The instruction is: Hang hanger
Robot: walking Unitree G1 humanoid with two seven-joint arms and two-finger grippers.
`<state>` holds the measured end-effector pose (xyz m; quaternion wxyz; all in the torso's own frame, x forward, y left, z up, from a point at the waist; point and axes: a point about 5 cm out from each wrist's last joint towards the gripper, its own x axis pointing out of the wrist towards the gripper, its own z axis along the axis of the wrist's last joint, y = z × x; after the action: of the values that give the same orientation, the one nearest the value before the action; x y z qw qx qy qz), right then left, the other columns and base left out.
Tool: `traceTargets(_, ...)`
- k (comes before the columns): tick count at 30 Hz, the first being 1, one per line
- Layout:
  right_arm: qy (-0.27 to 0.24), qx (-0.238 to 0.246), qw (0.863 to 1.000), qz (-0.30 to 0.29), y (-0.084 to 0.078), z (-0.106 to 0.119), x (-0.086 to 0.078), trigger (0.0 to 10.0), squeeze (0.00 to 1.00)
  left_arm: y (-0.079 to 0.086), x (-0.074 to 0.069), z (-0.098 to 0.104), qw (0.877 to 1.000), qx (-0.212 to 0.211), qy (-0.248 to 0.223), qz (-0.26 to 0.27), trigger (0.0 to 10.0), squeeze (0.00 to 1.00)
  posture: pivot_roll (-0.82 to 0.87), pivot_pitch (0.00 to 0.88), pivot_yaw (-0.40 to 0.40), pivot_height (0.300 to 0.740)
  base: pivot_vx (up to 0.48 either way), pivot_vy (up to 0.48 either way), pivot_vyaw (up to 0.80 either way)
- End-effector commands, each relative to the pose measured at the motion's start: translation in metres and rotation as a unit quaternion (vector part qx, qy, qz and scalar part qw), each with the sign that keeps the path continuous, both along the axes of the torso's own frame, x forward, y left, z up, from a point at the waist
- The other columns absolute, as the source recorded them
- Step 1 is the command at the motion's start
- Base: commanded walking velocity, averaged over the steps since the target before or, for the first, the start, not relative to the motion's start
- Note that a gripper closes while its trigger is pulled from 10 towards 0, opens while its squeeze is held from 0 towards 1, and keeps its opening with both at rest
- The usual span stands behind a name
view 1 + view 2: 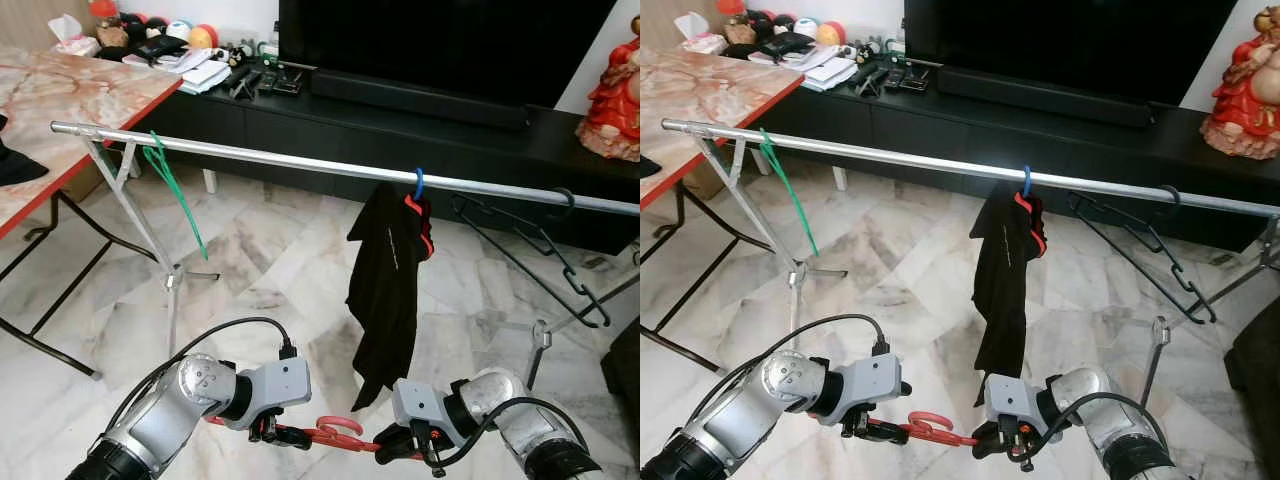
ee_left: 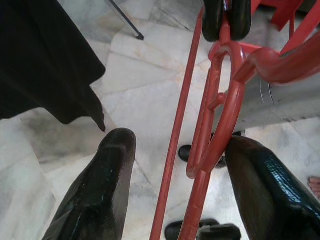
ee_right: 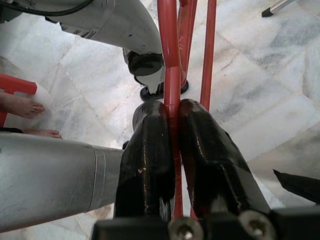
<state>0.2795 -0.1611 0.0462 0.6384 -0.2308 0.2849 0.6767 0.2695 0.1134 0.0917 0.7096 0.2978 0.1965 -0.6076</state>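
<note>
A red plastic hanger [image 1: 335, 433] hangs low in front of me between both grippers, above the marble floor. My right gripper [image 3: 171, 107] is shut on one of its thin red bars [image 3: 170, 60]. The left gripper [image 2: 182, 145] is open, and the hanger's red bars lie between its two black fingers [image 2: 107, 170], close to one of them. Above and ahead runs a silver clothes rail [image 1: 300, 158]. On it hang a green hanger [image 1: 175, 190], a black garment [image 1: 385, 270] on a blue hook, and black hangers [image 1: 530, 240].
A marble-topped folding table [image 1: 60, 90] stands to the left, near the rail's crossed legs [image 1: 170, 280]. Behind the rail is a black TV cabinet [image 1: 400, 120] with clutter and a red figurine [image 1: 615, 90]. A person's bare foot [image 3: 20, 107] is on the floor close by.
</note>
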Motion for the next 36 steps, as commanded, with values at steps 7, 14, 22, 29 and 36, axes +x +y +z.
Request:
traceTargets(7, 0.014, 0.005, 1.0, 0.025, 0.006, -0.001, -0.006, 10.0, 0.0, -0.003, -0.002, -0.013, 0.999, 0.035, -0.005, -0.011, 10.0, 0.0, -0.02, 0.133, -0.12, 0.74, 0.0, 0.0, 0.0)
traceTargets(14, 0.016, 0.019, 1.0, 0.015, 0.008, 0.001, -0.005, 10.0, 0.0, -0.012, -0.001, -0.016, 0.999, 0.046, -0.016, -0.024, 10.0, 0.0, -0.02, 0.132, -0.119, 0.74, 0.0, 0.0, 0.0)
traceTargets(22, 0.017, 0.024, 1.0, 0.004, 0.011, 0.0, -0.004, 10.0, 0.0, -0.023, 0.004, -0.002, 0.997, 0.02, -0.07, -0.03, 10.0, 0.0, -0.01, 0.135, -0.115, 0.74, 0.0, 0.0, 0.0)
traceTargets(29, 0.01, 0.031, 0.999, -0.007, 0.011, 0.001, -0.002, 10.0, 0.0, -0.016, 0.003, -0.012, 0.996, 0.067, -0.048, -0.037, 10.0, 0.0, -0.02, 0.135, -0.113, 0.74, 0.0, 0.0, 0.0)
traceTargets(36, 0.001, 0.03, 0.999, -0.023, 0.012, 0.001, 0.001, 10.0, 0.0, -0.017, -0.003, -0.012, 0.997, 0.057, -0.024, -0.051, 10.0, 0.0, -0.02, 0.135, -0.113, 0.74, 0.0, 0.0, 0.0)
